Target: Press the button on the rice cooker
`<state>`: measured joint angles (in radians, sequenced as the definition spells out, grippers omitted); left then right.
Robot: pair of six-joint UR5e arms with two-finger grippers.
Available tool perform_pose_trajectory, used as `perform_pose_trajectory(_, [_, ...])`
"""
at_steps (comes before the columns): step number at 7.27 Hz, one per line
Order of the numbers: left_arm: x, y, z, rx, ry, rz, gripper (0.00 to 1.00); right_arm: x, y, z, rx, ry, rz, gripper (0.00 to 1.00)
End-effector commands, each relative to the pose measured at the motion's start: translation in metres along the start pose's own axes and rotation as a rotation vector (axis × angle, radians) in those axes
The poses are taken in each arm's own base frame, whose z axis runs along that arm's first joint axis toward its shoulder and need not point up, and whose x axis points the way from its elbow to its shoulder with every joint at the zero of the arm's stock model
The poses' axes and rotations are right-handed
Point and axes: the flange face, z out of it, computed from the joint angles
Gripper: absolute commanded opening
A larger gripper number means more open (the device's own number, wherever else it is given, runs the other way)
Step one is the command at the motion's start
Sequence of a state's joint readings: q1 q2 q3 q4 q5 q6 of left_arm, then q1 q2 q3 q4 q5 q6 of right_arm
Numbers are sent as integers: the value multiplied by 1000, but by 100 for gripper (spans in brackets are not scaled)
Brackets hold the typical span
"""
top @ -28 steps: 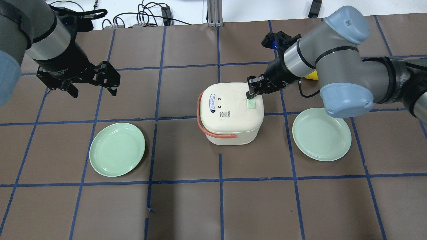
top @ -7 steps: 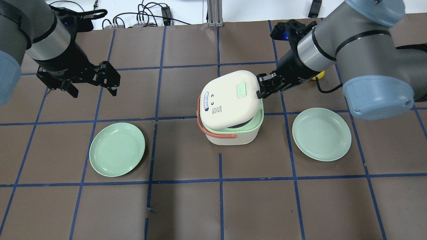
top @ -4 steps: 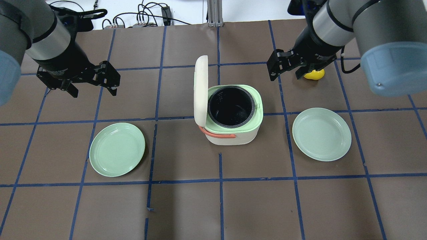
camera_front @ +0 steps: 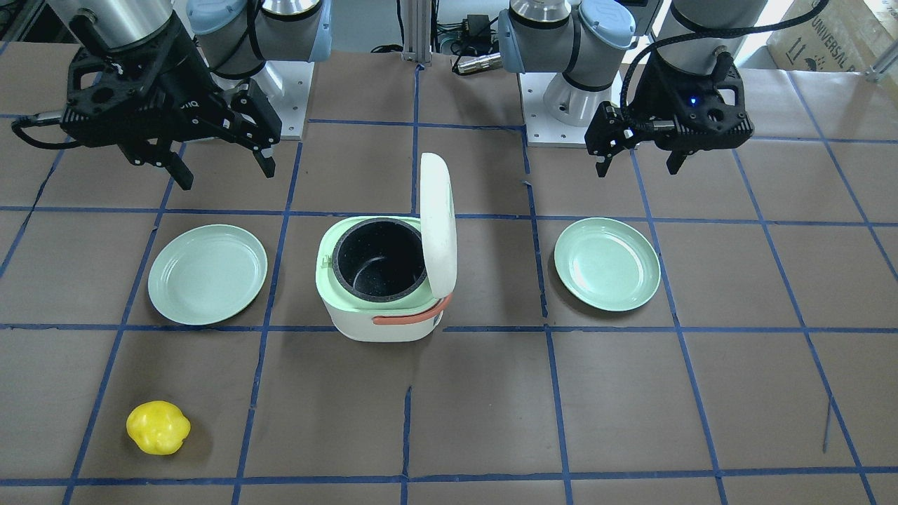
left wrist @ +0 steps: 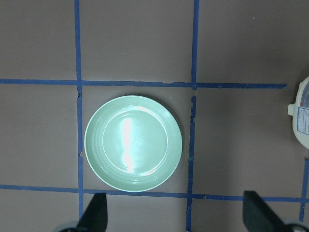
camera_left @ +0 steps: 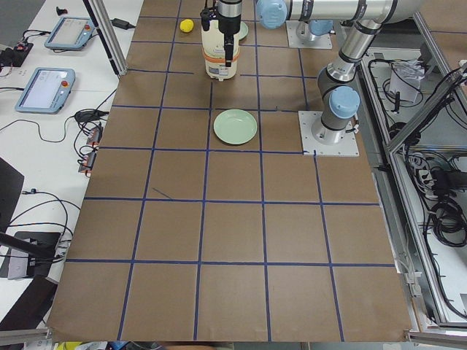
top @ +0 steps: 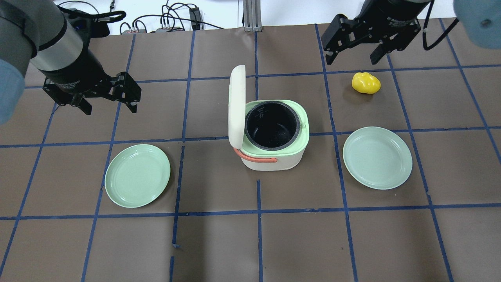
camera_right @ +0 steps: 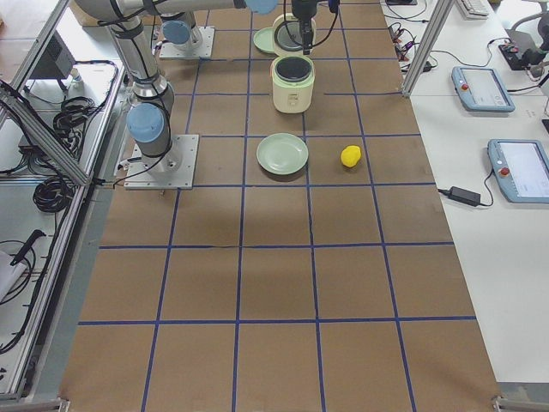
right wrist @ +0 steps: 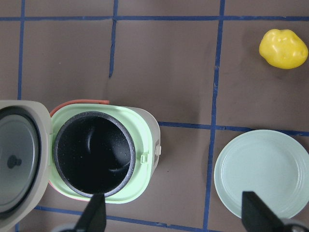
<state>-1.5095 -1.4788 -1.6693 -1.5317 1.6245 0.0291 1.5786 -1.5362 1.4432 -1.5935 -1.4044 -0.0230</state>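
Cream cooker [top: 272,156]: sits mid-table [top: 219,243], between the two plates and well apart from both grippers.
Lid [top: 236,105]: stands upright on its hinge at the side towards the left arm, with its inner face showing in the right wrist view.
Pot [top: 272,125]: black, uncovered, and it looks empty.
Handle [top: 256,158]: orange and lying down along the near wall.
Button: not seen in any view, and the lid's outer face is turned away. A small latch [right wrist: 144,157] shows on the green rim opposite the hinge.
Right gripper [top: 350,60]: jaws spread wide and holding nothing. It hangs high over the area between the cooker and the right plate.
Left gripper [top: 110,109]: also spread wide and empty, parked above the left plate [top: 137,175].
Right plate [top: 377,157]: bare, just beside the cooker.
Stage: with the lid already up, the press looks done. What remains is probably getting the right arm clear.
Doing it well: keep the right gripper high, away from the lid's top edge and the lump. The upright lid would tip shut or drag the cooker if clipped.
If a second press is wanted: shut the lid first, bring the jaws together, and come straight down on the button. Push lightly so the cooker does not slide, then lift straight up out of the lid's swing.
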Motion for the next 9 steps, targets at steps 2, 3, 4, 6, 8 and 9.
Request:
perform_pose_trajectory(2, [0,0,0,1,0,0,100,15,-17,8,-5,135,158,97])
perform_pose_trajectory(3, [0,0,0,1,0,0,100,17,-16,15,-17,148,182,99])
perform_pose_trajectory(4, [0,0,0,0,0,0,100,18,-15,21,-27,151,267,100])
perform_pose_trajectory(6, [0,0,0,1,0,0,100,24,-10,34,-67,191,206,100])
perform_pose_trajectory(8, [0,0,0,1,0,1,100,23,-9,40,-88,170,92,99])
perform_pose_trajectory(9, [0,0,0,0,0,0,100,17,-9,43,-91,108,112,99])
